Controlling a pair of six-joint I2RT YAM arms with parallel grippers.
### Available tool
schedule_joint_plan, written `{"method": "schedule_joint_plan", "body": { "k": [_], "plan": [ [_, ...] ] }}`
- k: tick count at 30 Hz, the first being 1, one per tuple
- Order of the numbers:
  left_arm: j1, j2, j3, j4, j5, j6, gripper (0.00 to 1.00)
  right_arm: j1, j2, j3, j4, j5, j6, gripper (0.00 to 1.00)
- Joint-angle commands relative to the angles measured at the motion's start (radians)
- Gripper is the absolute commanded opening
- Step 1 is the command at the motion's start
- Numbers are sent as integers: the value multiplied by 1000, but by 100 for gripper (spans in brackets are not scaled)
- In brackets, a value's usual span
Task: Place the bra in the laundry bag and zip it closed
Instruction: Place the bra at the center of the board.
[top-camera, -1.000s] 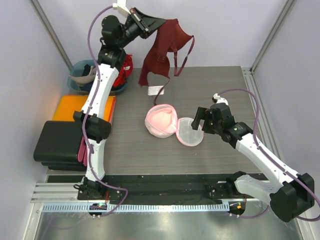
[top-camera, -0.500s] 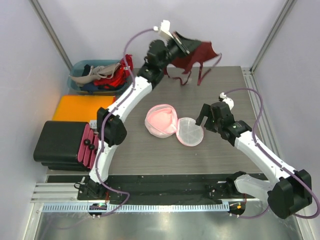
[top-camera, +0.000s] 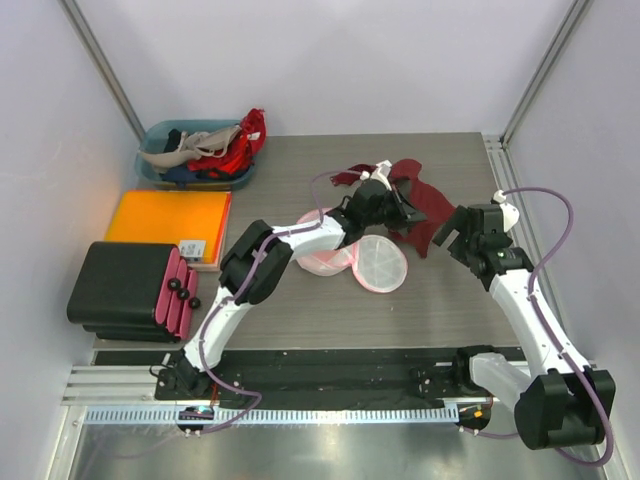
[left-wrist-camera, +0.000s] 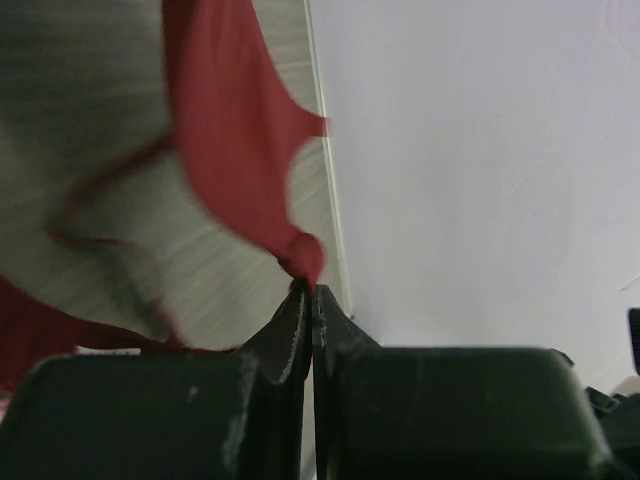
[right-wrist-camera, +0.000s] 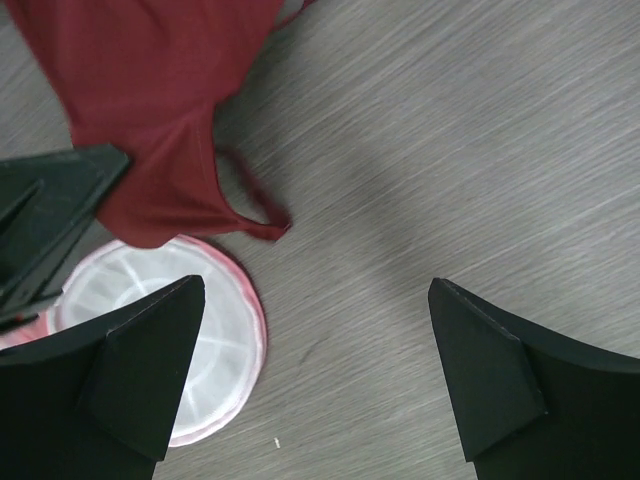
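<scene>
risk at the pinch: left gripper (left-wrist-camera: 307, 295) clenched on a mere fold of the bra (right-wrist-camera: 150, 90), which sprawls on the table (top-camera: 300, 310) just beside the open laundry bag (top-camera: 378, 264), not in it; the fabric could slip free, or a loose strap could trail over the pink rim and foul the zip; right gripper (right-wrist-camera: 315, 290) hangs spread wide, holding nothing; count: one bra, one bag, two grippers, one teal bin (top-camera: 158, 132) of clothes

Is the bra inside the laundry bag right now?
No, the dark red bra lies on the table next to the open laundry bag, pinched in the left gripper.
</scene>
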Motion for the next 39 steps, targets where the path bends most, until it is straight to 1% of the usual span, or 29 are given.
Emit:
{"method": "schedule_joint_plan", "body": {
  "k": [1,2,4,5,8,11,13,14,15,16,17,21,24,25,28,29,31,35,38,39],
  "plan": [
    [-2,-85,-132,219,-41,-190,0,-20,-7,12,0,-22,-43,100],
    [-3,-109,-151,234,-47,-216,0,-18,-4,20,0,-30,-46,100],
    [-20,-146,-194,247,-53,-210,0,-20,-1,24,6,-39,-55,100],
    [-31,-192,-218,247,-88,-207,0,-18,1,23,11,-39,-60,100],
    [-79,-232,-286,264,-133,-199,0,-20,19,33,25,-35,-74,100],
    [-80,-186,-257,285,-96,-273,0,-18,56,43,25,-84,-72,100],
    [-63,-122,-213,311,-35,-369,0,-18,67,38,28,-117,-60,100],
    [-57,-103,-202,351,-18,-405,0,-18,65,30,29,-125,-55,100],
    [-51,-73,-197,380,-4,-476,0,-18,59,26,37,-131,-54,100],
    [-39,-63,-199,415,-1,-503,0,-18,49,23,37,-133,-54,100],
    [-33,-54,-200,481,-1,-521,0,-18,42,23,38,-125,-57,100],
    [-17,-59,-196,481,-16,-534,0,-20,42,41,41,-93,-64,100],
    [12,-16,-168,527,-25,-616,0,-20,76,61,54,-101,-64,100],
    [19,19,-160,561,-30,-683,0,-20,88,72,55,-110,-64,100],
    [56,71,-153,650,-61,-765,0,-18,122,82,74,-113,-68,100],
    [64,99,-140,650,-67,-799,0,-20,130,86,80,-113,-71,100],
    [90,125,-120,656,-81,-816,0,-18,151,90,95,-117,-72,100],
    [122,205,-52,676,-114,-902,0,-18,197,113,127,-142,-72,100],
    [133,191,-50,695,-89,-899,0,-18,239,130,153,-144,-68,100],
    [132,179,-59,696,-76,-885,0,-18,246,132,161,-171,-69,100]
  ]
}}
